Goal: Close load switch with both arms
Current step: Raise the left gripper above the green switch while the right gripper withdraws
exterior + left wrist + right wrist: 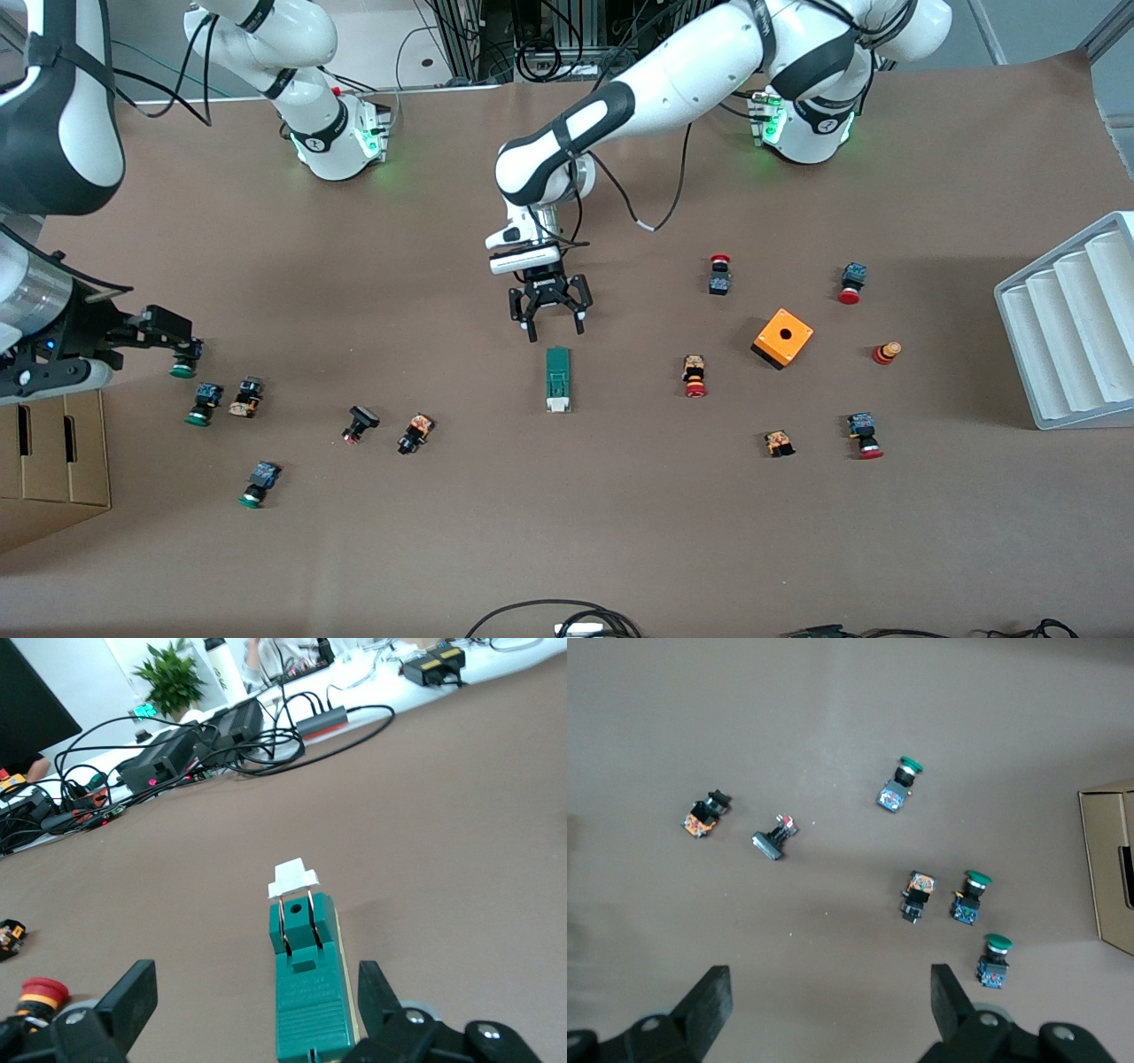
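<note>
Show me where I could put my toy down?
The wide bare strip of table nearer the camera than the green switch is free. It is crowded among the push buttons and around the orange box.

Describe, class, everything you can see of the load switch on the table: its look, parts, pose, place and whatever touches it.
The load switch is a narrow green block, plastic by its look, with a white lever piece at the end nearer the front camera and two thin metal loops showing in the left wrist view. It lies flat on the brown table, near the middle, lengthwise toward the camera. Nothing grips it: the left gripper hangs open just above its farther end, fingers on either side, not touching.
</note>
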`<state>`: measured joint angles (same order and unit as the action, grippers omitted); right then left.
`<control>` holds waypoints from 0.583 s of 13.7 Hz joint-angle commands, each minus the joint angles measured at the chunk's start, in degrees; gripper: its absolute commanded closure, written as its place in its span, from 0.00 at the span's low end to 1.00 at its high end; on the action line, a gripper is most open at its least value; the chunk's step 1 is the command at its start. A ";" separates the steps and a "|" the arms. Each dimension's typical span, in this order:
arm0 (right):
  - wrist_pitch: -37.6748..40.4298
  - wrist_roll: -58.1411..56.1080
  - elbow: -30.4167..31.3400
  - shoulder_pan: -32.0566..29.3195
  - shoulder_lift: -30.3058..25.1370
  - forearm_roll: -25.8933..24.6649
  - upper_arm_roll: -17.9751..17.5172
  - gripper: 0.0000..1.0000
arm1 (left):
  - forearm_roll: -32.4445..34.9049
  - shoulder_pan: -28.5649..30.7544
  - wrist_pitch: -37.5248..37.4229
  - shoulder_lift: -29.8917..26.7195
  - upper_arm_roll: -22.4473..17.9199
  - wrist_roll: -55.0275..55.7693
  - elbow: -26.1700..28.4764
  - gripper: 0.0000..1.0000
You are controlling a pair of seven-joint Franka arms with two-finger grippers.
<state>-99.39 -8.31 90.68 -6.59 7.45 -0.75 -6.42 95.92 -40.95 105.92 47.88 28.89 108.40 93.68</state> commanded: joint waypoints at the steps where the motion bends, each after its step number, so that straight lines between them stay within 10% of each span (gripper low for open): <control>1: 0.16 -2.14 1.25 8.21 -0.77 1.45 8.47 0.00 | -6.60 2.19 4.28 -4.19 0.37 -8.79 0.10 0.00; 8: 0.60 -4.96 0.38 11.25 -1.21 1.63 11.51 0.00 | -29.45 6.40 6.14 -11.66 0.55 -40.85 -5.51 0.00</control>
<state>-99.38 -11.81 91.27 4.23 7.25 -0.75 4.28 71.95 -36.41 111.60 38.40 29.04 76.33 89.89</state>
